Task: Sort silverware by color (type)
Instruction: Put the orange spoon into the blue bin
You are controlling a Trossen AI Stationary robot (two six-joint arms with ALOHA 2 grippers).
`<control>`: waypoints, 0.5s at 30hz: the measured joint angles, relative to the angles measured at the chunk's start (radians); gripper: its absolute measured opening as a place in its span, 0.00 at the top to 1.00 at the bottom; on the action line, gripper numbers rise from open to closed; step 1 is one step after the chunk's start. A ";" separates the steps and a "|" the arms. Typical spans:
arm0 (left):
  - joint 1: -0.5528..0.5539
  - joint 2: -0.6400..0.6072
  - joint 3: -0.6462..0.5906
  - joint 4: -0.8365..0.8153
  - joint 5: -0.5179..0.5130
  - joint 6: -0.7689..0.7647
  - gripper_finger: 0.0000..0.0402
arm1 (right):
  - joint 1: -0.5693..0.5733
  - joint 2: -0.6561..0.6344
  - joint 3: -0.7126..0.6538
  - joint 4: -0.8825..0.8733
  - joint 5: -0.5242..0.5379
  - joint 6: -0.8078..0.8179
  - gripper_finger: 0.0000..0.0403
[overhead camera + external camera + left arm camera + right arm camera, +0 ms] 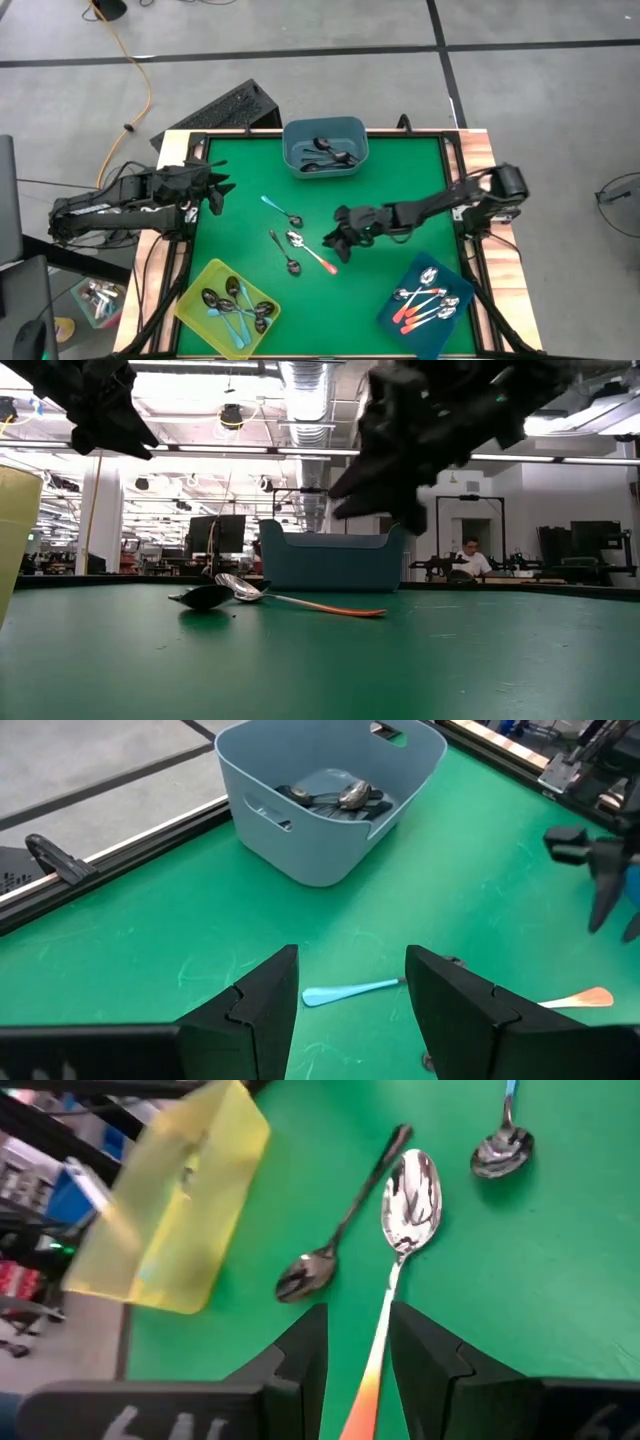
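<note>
Now the right gripper (357, 1355) hangs over the orange-handled spoon (403, 1230), fingers apart astride its handle, not clamped; the shiny bowl lies ahead of the fingertips, a dark metal spoon (335, 1235) just beside it. Meanwhile the left gripper (350, 990) waits, fingers apart, a light blue spoon handle (350, 991) showing between them.

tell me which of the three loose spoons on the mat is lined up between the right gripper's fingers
The orange-handled spoon: its handle runs straight into the gap of the right gripper. The dark metal spoon lies off to one side, and the blue-handled spoon lies farther away.
</note>
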 joint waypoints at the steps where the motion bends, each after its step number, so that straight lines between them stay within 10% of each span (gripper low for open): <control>1: 0.000 0.000 0.000 -0.002 0.000 0.000 0.58 | 0.005 0.029 0.023 -0.007 0.003 -0.004 0.70; 15: 0.000 0.000 0.000 -0.005 0.000 -0.009 0.58 | 0.090 0.258 0.450 -0.525 0.260 -0.364 0.79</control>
